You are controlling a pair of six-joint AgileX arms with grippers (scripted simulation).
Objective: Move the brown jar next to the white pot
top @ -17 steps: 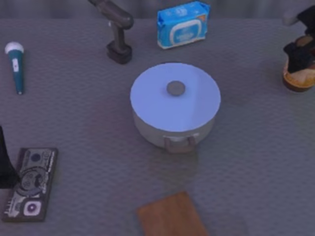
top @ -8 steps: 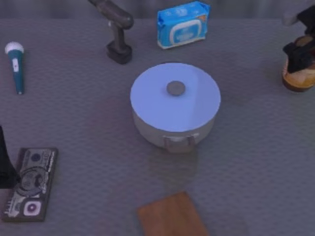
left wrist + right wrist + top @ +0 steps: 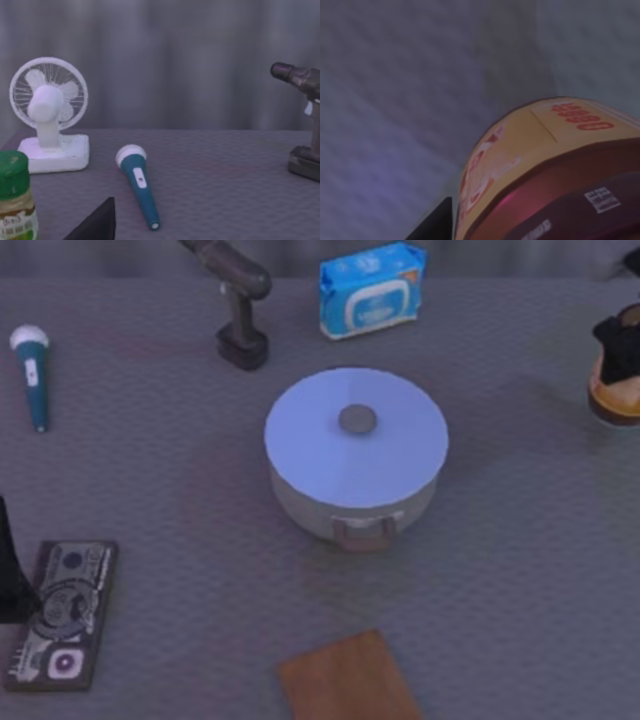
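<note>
Right tool (image 3: 622, 350): at the far right edge of the top view, well to the right of the white pot (image 3: 355, 450), sitting dark over the top of the brown jar (image 3: 616, 390). Clenched on the jar as far as the top view shows; the jar's yellow-orange label is visible below the dark tool. In the right wrist view the jar fills the lower right of the frame very close up: label with red print, dark reddish band beneath it. Whether the jar's base touches the surface (image 3: 520, 570) cannot be told.

Jar position: well apart from the pot, to its right and slightly farther back, at the frame edge.

White pot: mid-surface, flat pale lid on, grey knob (image 3: 357, 420) at centre, side handle (image 3: 364, 532) facing the near edge.

Left tool (image 3: 8, 570): parked at the left edge, well left of the pot and nearer the front; finger state cannot be told.

Around the pot: drill (image 3: 238, 310) behind-left, blue wipes pack (image 3: 372, 288) behind, microphone (image 3: 31, 372) far left, dark printed card (image 3: 62, 612) front-left beside the left tool, wooden board (image 3: 348, 680) in front.
</note>
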